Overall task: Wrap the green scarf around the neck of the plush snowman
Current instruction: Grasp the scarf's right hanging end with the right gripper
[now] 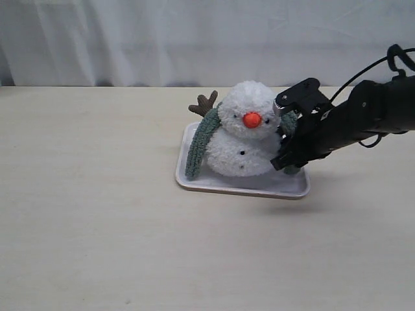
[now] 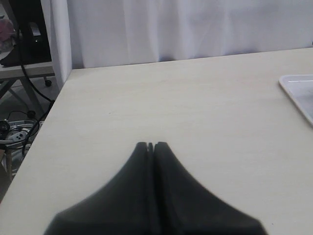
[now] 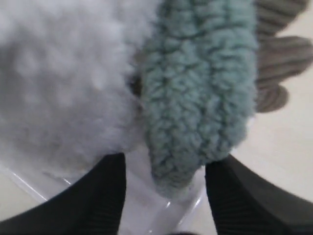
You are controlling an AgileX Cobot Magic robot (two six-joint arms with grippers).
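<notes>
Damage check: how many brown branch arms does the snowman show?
2. First arm pokes up beside the head, exterior view; second arm flanks the scarf, right wrist view.

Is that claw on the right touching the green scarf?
Cannot tell. In the right wrist view the green scarf hangs between the spread fingers of the right gripper. One finger stands clear; the other meets the scarf's edge, either touching or just overlapping.
</notes>
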